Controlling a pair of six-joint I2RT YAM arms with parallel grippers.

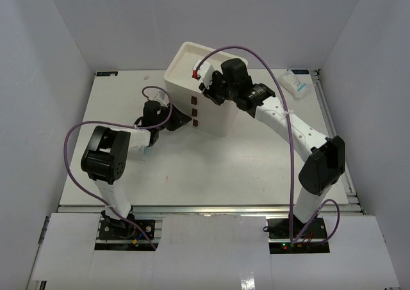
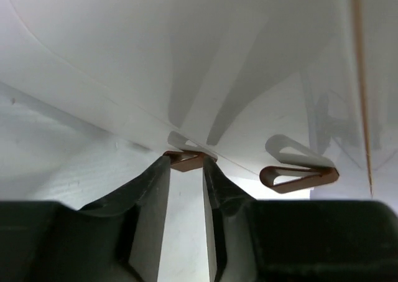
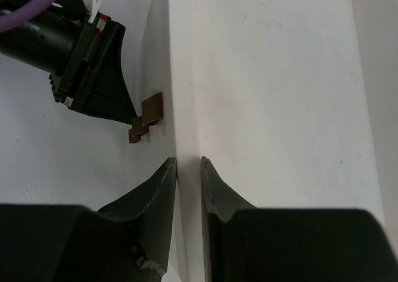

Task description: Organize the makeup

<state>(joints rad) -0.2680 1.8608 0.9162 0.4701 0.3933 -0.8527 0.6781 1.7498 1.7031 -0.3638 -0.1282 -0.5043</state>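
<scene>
Makeup (image 1: 296,84) sits on desk (image 1: 211,175), well right of right pincer (image 3: 188,162), which clamps box (image 1: 224,120) wall. Left pincer (image 2: 186,170) barely parted at handle (image 2: 183,161); grip unclear. Best: pull handle straight out, box braced.

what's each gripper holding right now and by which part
Right gripper pinches the drawer box by its top front rim. Left gripper straddles a brown handle; whether it grips is unclear.

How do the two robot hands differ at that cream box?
The left gripper has its tips at a brown handle on the cream box front; the right gripper straddles its top rim. The left reaches in low, the right from above. Both are at one box.
</scene>
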